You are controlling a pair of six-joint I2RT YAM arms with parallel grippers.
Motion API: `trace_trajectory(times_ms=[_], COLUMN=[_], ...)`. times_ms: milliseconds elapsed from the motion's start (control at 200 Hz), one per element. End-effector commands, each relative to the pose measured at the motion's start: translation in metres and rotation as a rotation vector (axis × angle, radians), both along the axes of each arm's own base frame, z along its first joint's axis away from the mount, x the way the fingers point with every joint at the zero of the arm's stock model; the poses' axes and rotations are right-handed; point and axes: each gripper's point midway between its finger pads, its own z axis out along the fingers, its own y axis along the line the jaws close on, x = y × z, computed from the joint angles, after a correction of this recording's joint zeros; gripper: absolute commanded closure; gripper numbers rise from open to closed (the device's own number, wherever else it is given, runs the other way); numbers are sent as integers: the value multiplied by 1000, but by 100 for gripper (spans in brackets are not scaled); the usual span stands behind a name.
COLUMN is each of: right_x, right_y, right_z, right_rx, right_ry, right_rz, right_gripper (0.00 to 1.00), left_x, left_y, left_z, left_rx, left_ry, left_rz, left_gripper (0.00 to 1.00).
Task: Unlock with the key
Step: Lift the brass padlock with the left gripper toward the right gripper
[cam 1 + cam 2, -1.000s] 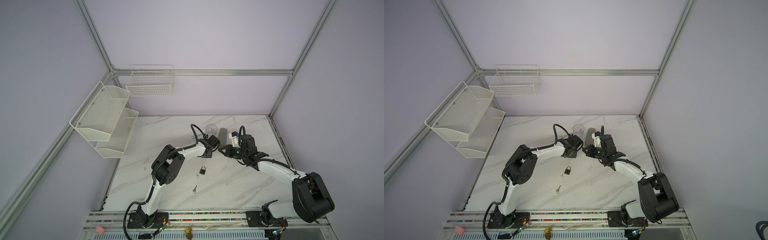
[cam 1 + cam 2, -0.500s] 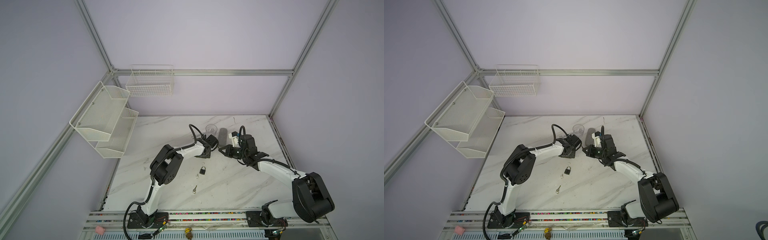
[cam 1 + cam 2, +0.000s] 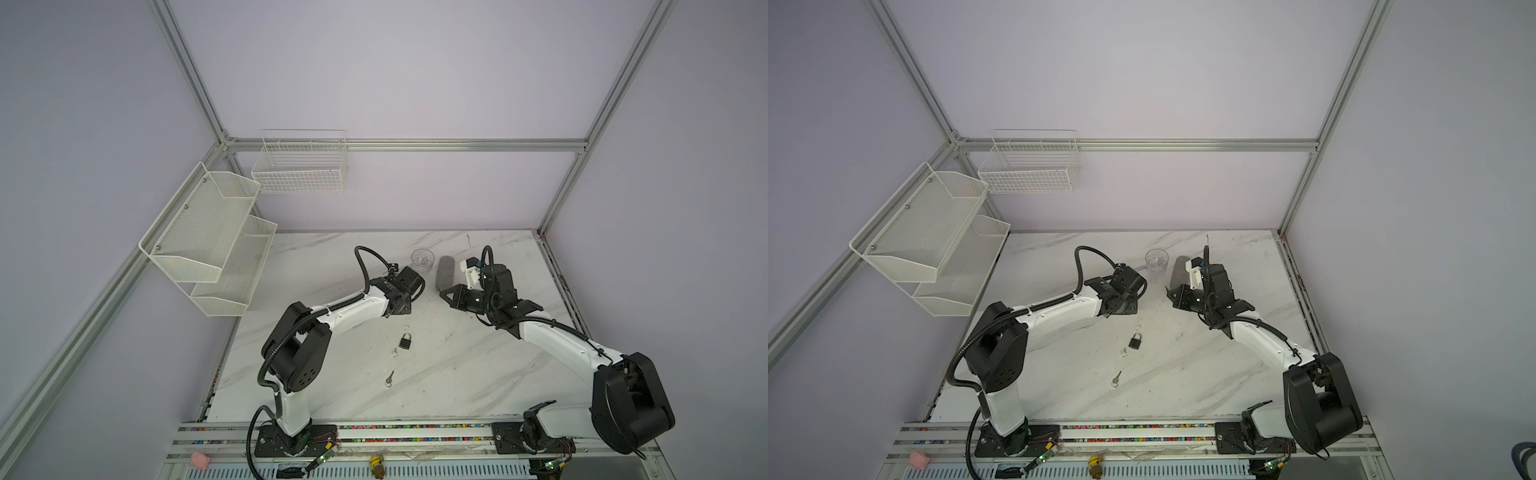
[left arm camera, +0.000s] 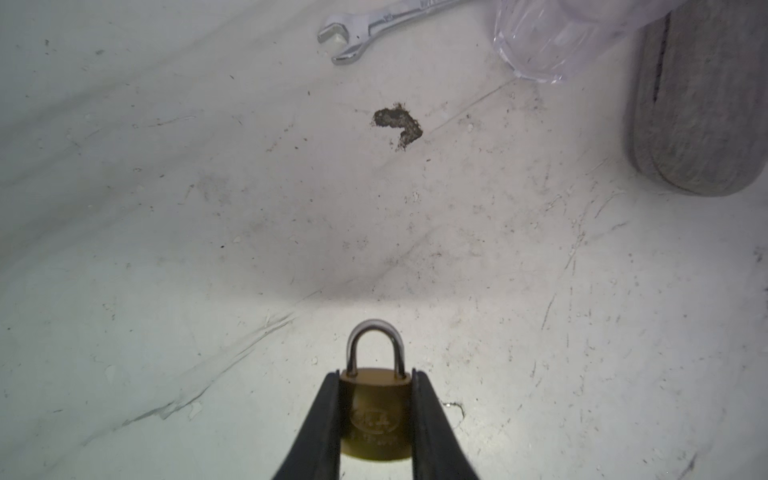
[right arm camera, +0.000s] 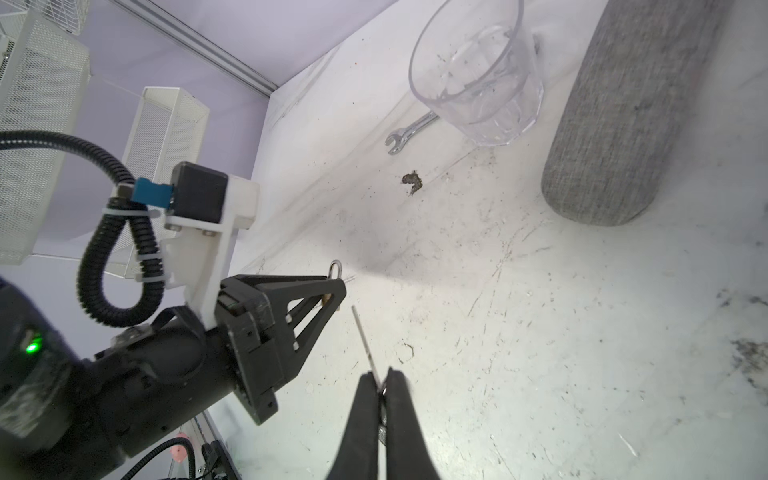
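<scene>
My left gripper (image 4: 376,377) pinches the brass padlock (image 4: 376,419) by its body. My right gripper (image 5: 381,375) is pressed on the key (image 5: 363,334), blade tip a short way off from that padlock. The thin blade could twist in the pinch, miss the keyway I can't see, and skid off.

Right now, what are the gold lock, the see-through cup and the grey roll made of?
The lock: golden, dull-shiny body, likely brass; its silvery loop looks like steel. The cup: clear and glossy, glass or hard plastic, cannot tell which. The grey roll: woven-looking cloth cover, matte; its inside is hidden.
</scene>
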Motion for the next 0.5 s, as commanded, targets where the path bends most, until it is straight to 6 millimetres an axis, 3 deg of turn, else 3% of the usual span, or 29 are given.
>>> trace_trajectory(times_ms=[0, 185, 225, 495], right_x=[-5, -19, -19, -34], right_y=[10, 48, 55, 96], right_z=[9, 17, 8, 5], right_rx=[-31, -17, -20, 60], right_ry=[-17, -31, -10, -11], right_rz=[12, 55, 54, 42], right_gripper=[100, 100, 100, 100], left_x=[-1, -9, -11, -19], left_y=[9, 22, 26, 40], left_z=[24, 56, 62, 96], left_rx=[-101, -204, -226, -348], left_ry=[-68, -139, -155, -239], left_rz=[62, 140, 159, 242], left_gripper=[100, 100, 100, 100])
